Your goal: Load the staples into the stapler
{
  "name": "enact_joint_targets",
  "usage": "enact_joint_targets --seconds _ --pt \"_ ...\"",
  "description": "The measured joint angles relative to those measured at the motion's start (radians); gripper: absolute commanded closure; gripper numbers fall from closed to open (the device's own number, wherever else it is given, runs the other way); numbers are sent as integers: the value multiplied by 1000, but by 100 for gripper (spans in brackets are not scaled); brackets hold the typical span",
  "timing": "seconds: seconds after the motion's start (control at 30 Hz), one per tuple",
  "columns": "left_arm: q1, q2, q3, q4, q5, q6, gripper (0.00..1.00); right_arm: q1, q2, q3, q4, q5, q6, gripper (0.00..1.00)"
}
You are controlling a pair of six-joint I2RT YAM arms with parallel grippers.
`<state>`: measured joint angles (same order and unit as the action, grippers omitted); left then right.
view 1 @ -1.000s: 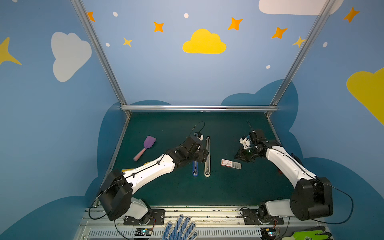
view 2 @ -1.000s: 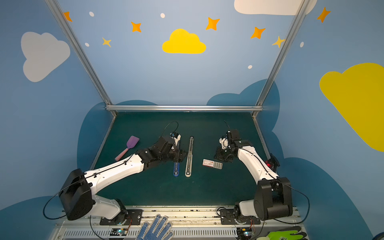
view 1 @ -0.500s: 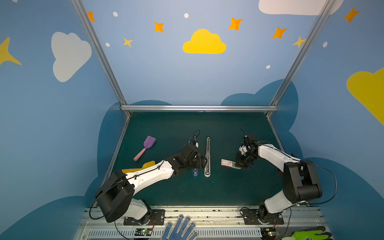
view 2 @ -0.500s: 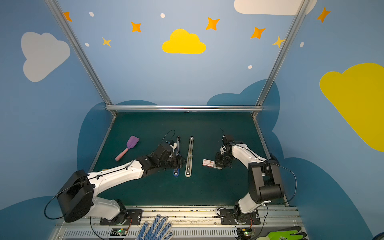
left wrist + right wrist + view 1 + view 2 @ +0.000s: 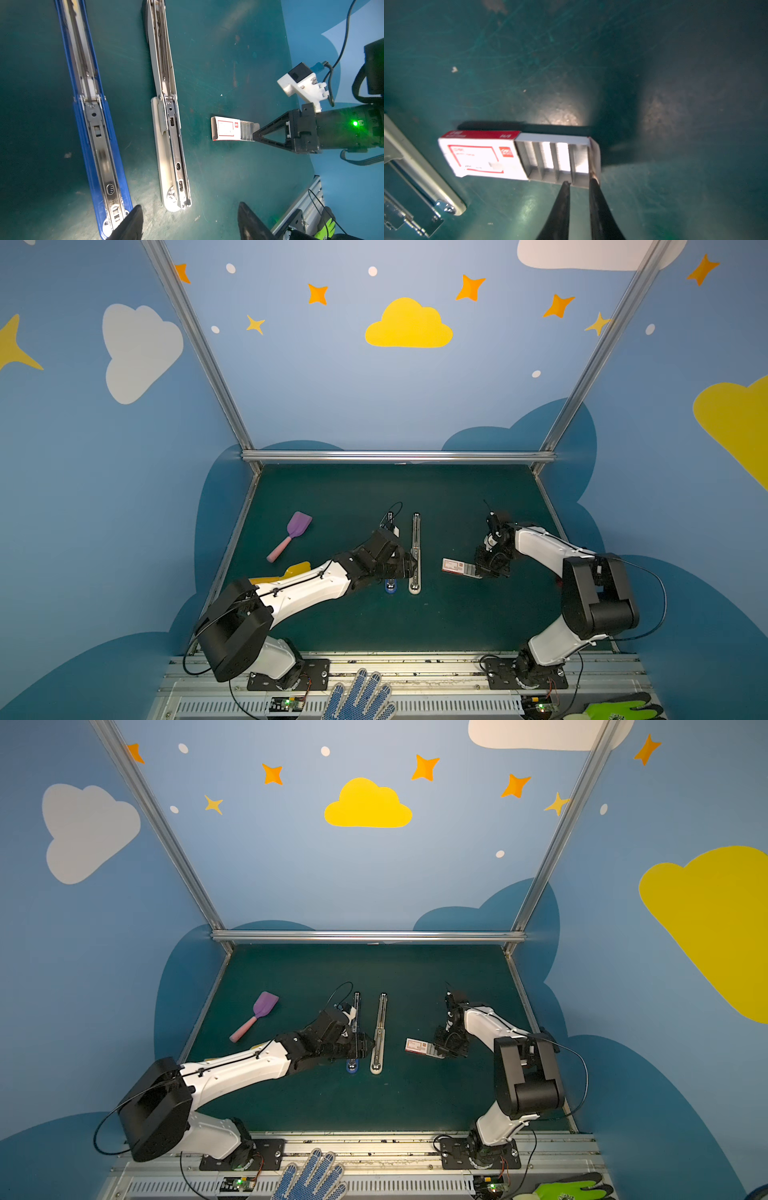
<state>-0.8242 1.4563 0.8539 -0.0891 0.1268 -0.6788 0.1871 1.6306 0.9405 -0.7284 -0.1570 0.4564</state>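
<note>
Right wrist view shows right gripper (image 5: 580, 180) slightly parted at the staples (image 5: 477, 158); left gripper (image 5: 190, 224) spread.

The left arm (image 5: 307, 593) stretches forward and low, the left gripper (image 5: 189, 207) spread wide; the right arm (image 5: 544, 547) bends inward, the right gripper (image 5: 579, 182) only narrowly apart

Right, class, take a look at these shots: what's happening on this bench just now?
A stapler refill is under way. The blue stapler and the white stapler lie opened flat, side by side. The right tool has its tips, narrowly apart, at the pulled-out end of the grey tray of the staple box. Whether it grips the tray is unclear. The left tool hangs open over the staplers' near ends, holding nothing.
</note>
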Motion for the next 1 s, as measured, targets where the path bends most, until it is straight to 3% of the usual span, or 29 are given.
enact_joint_targets --seconds 0.53,0.7,1.0 --pt "-4 13 0 2 0 -10 29 -20 43 10 -5 3 11 87" --pt "-6 16 0 3 0 -10 30 -10 66 34 -19 15 11 96" --pt "-8 16 0 3 0 -10 30 -1 84 59 -36 26 11 90"
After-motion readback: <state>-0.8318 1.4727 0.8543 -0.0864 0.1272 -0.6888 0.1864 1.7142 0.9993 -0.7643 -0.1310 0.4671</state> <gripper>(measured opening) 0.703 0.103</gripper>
